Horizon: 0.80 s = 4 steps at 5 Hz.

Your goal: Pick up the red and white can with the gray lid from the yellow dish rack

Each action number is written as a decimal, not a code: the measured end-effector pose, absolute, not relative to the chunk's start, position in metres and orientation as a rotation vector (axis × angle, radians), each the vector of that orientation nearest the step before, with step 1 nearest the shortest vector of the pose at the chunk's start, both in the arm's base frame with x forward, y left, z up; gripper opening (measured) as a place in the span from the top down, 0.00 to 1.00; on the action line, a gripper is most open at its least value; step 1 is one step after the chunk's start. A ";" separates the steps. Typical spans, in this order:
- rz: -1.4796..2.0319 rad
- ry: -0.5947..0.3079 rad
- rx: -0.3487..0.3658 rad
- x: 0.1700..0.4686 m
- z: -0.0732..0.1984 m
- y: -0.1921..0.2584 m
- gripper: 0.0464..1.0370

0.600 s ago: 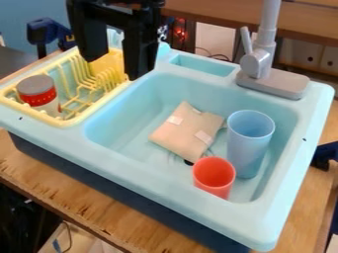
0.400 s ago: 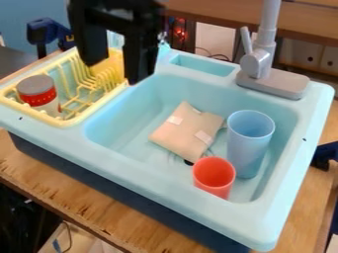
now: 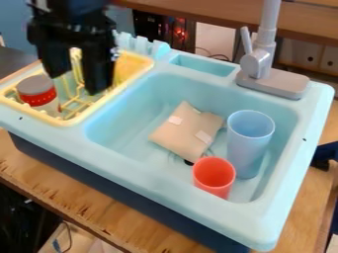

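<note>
The gripper (image 3: 79,81) hangs over the yellow dish rack at the upper left, open, its two fingers apart with nothing between them. Just left of it, a jar with a grey lid and red band (image 3: 38,94) stands in the rack (image 3: 78,117). In the light blue sink (image 3: 125,133) lies a beige cloth pouch (image 3: 187,132) with white patches. To the pouch's right stands a tall light blue cup (image 3: 249,143), and a red cup (image 3: 214,178) is in front of them, close to the blue one.
A grey faucet (image 3: 264,64) rises at the sink's back right rim. The sink unit's raised rims surround the basin, and it rests on a wooden table (image 3: 79,202). A dark blue clamp (image 3: 324,154) is at the right edge.
The gripper has moved left, from beside the rack's right edge to over the rack, and its fingers are closer together. The jar, pouch and cups have stayed put.
</note>
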State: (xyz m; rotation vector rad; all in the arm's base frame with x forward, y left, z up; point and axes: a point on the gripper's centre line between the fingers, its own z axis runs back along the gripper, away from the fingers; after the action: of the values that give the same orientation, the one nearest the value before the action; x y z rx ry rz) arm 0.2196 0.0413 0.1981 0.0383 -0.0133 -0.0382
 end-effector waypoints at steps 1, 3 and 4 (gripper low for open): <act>-0.008 0.024 0.057 0.210 0.197 0.063 0.04; -0.091 0.151 0.105 0.197 0.184 0.105 0.04; -0.151 0.150 0.091 0.199 0.178 0.114 0.04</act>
State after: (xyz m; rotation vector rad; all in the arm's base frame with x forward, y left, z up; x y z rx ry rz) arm 0.1992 0.1135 0.1780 0.0907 0.1498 -0.1513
